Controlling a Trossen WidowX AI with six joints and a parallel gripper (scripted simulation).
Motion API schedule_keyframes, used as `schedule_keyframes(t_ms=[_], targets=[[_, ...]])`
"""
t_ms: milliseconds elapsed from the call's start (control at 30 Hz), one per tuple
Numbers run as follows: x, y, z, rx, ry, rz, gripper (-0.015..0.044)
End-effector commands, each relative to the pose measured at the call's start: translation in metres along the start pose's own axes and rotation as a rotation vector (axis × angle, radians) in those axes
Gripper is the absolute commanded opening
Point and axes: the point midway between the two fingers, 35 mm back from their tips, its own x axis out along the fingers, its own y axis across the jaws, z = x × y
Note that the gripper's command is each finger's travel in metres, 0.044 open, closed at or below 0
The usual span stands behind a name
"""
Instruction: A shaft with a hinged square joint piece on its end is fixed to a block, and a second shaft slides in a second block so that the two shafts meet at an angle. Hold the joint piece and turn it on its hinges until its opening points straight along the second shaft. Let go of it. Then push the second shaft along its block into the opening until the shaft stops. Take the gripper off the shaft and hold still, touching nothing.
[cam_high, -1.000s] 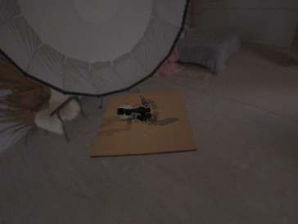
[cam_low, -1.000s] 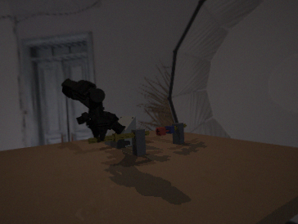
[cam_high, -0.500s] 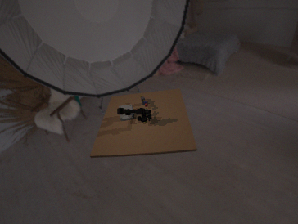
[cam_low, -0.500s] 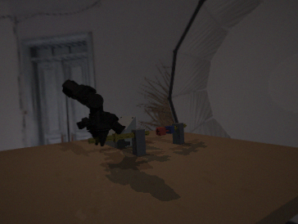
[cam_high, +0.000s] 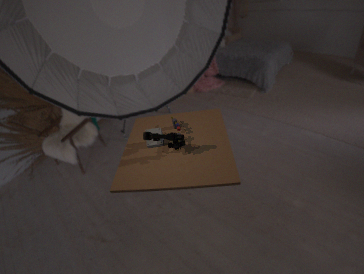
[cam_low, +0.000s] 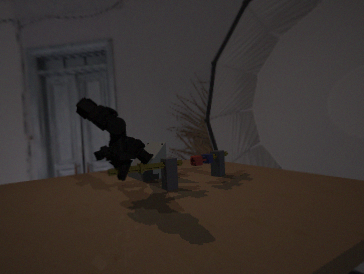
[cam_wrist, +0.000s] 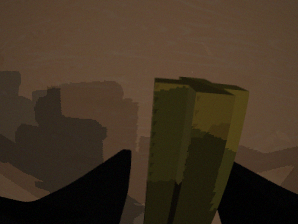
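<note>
The second shaft, yellow (cam_low: 156, 165) (cam_wrist: 210, 115), runs through a grey block (cam_low: 170, 176). Its far end points toward the red joint piece (cam_low: 196, 160) (cam_high: 178, 128), with space between them. The joint piece sits on a blue part (cam_low: 207, 158) at another grey block (cam_low: 218, 167). Which way its opening faces is too small to tell. My gripper (cam_low: 122, 177) (cam_wrist: 172, 160) is low at the shaft's outer end, its fingers partly closed on either side of the shaft. In the wrist view a gap shows between the left finger and the shaft; the right finger is close against the shaft's side.
A pale angular thing (cam_low: 157, 150) stands behind the shaft, beside the arm. The blocks stand on a brown table top (cam_high: 175, 172) (cam_low: 280, 215), and the arm's shadow falls across it. The table's edge shows at the lower right in the exterior view.
</note>
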Motion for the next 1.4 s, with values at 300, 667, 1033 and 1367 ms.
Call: schedule_keyframes(t_ms=[300, 667, 1033, 1367], targets=[[0.0002, 0.0002, -0.0007, -0.003, 0.003, 0.001, 0.0102], [0.0002, 0.0002, -0.0005, -0.002, 0.002, 0.001, 0.0067], [0.0001, 0.0002, 0.0, 0.0, 0.0, 0.001, 0.0067], [0.0001, 0.0002, 0.0, 0.0, 0.0, 0.001, 0.0067]])
